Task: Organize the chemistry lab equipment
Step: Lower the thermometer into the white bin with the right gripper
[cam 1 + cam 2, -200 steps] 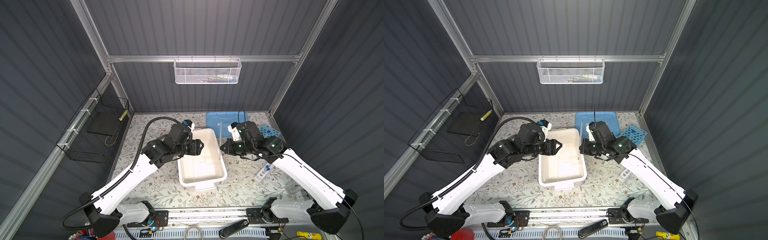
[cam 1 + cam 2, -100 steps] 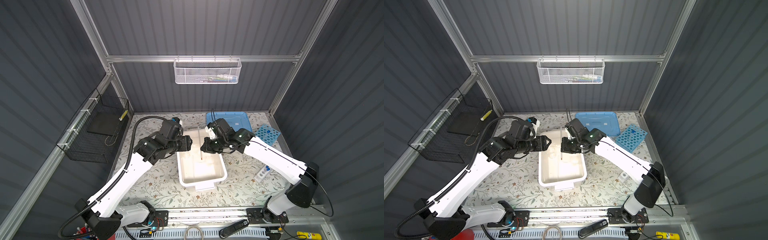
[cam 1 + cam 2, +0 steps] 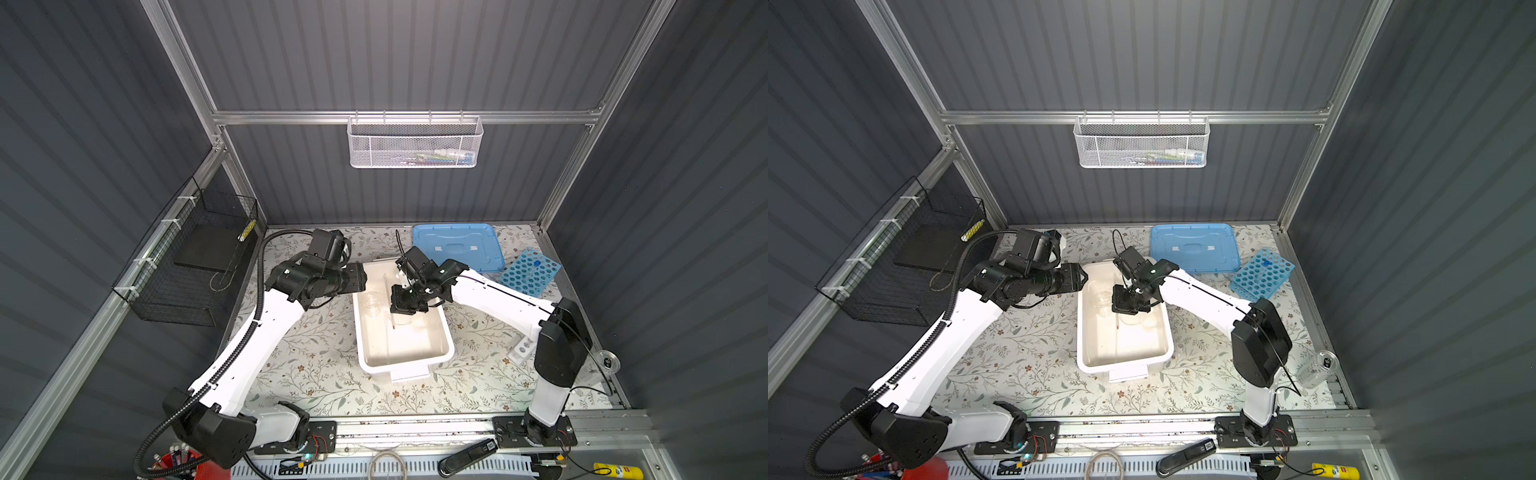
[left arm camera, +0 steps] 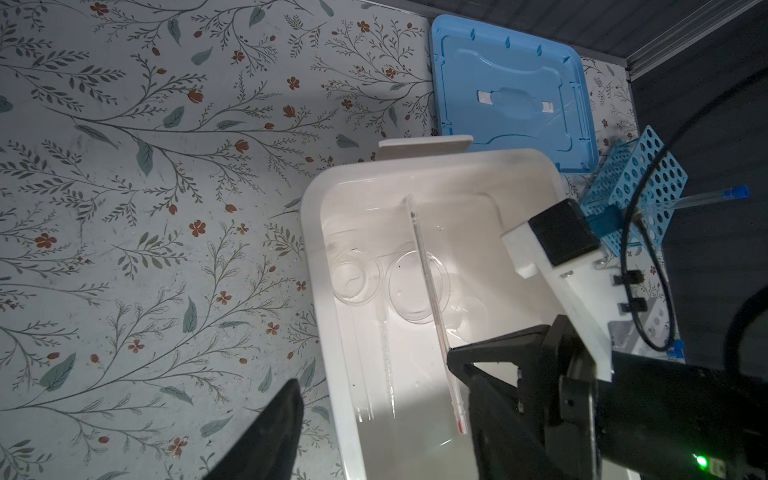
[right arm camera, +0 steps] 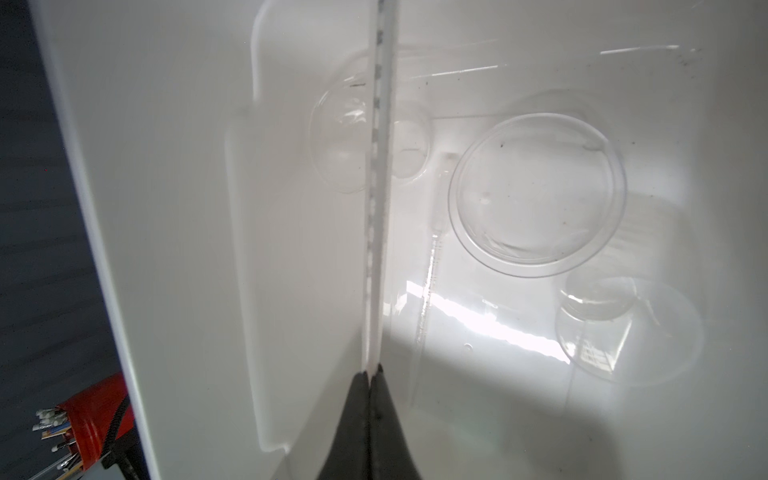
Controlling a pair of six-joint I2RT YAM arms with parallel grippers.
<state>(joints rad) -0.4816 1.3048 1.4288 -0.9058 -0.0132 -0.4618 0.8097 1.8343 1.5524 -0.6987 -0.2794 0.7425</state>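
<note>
Top views: white tub [image 3: 357, 332] at bench [image 3: 316, 357] centre. Right end effector [image 3: 395, 309] inside it. Left end effector [image 3: 1083, 275] parted, empty, at tub's 10 o'clock corner. Sky-blue rack [image 3: 530, 274] at 2 o'clock holds one blue-capped tube [image 3: 537, 263].
Left wrist: tub holds beaker [image 4: 357, 278], dish [image 4: 405, 286], pipette [image 4: 385, 353].
Right wrist: right jaws pinched tight on thin glass rod [image 5: 378, 187].

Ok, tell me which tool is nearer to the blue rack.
Right. The right tool, shut on a glass stick, is over the middle of the white tub. The left tool is at the tub's rim on the side away from the blue rack.
</note>
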